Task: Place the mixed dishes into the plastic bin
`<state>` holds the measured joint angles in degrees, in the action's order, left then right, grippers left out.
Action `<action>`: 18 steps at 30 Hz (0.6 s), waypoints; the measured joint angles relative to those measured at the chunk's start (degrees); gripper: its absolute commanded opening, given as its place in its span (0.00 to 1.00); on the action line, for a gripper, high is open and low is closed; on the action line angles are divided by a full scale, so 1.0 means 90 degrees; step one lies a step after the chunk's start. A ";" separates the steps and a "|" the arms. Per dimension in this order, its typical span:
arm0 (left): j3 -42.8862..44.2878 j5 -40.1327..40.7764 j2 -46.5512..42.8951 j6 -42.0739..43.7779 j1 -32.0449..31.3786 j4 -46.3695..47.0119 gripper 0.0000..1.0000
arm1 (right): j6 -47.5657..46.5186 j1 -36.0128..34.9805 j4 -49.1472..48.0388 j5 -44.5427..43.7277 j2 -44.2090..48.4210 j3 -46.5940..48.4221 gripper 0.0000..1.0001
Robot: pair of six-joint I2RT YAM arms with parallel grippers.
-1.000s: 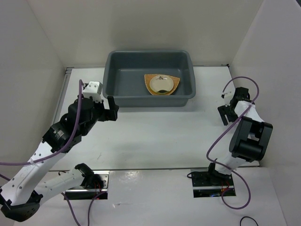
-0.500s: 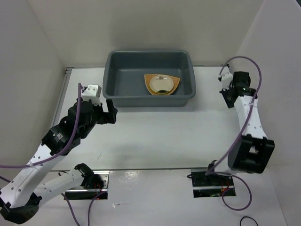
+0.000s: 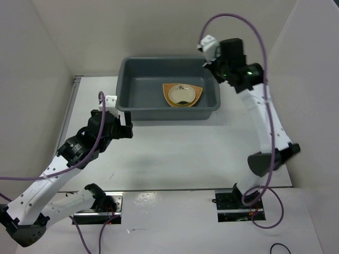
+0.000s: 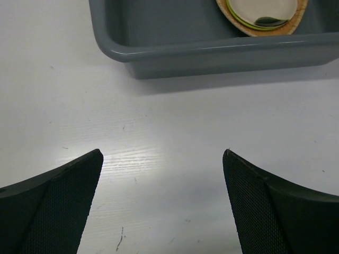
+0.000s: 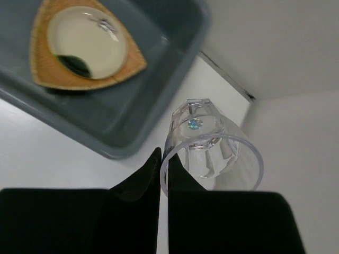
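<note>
With right fingers (image 5: pixel 136 186) clamped on the cup (image 5: pixel 212 145) at its rim, holds it up by the bin's (image 3: pixel 139 90) far right corner, likely to drop beside tray (image 3: pixel 169 96) and plate (image 3: pixel 183 94). Holds left gripper (image 4: pixel 161 159) spread, empty, short of the near wall.

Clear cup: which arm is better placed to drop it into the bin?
Right. The right hand holds the clear cup by its rim, raised near a far corner of the plastic bin. The left hand is open and empty.
</note>
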<state>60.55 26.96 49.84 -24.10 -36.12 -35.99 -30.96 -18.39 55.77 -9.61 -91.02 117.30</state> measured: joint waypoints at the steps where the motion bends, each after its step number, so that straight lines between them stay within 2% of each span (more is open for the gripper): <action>1: -0.0027 0.0083 0.0027 -0.0002 0.0000 0.0010 1.00 | -0.0005 -0.0267 0.0134 -0.0010 -0.0369 0.0284 0.00; 5: -0.0199 0.0410 -0.0002 -0.0034 0.0000 -0.0005 1.00 | -0.0002 -0.1158 0.0678 0.0321 -0.2348 0.2203 0.00; 7: -0.0323 0.0571 -0.0107 -0.0053 0.0000 0.0029 1.00 | 0.0095 -0.1457 0.1139 0.0559 -0.3881 0.4209 0.00; 9: -0.0508 0.0787 -0.0318 -0.0090 0.0000 0.0053 1.00 | 0.0214 -0.1690 0.1095 0.0690 -0.5098 0.5651 0.01; 15: -0.1008 0.1258 -0.1231 -0.0185 0.0000 0.0172 1.00 | 0.0347 -0.2317 0.1273 0.0967 -0.6598 0.6317 0.03; 18: -0.1008 0.1406 -0.1175 -0.0194 0.0005 0.0328 1.00 | 0.0362 -0.2572 0.1251 0.1156 -0.6970 0.6431 0.07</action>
<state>51.48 39.62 39.27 -25.85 -36.07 -33.04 -27.70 -41.54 67.02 0.80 -153.75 175.17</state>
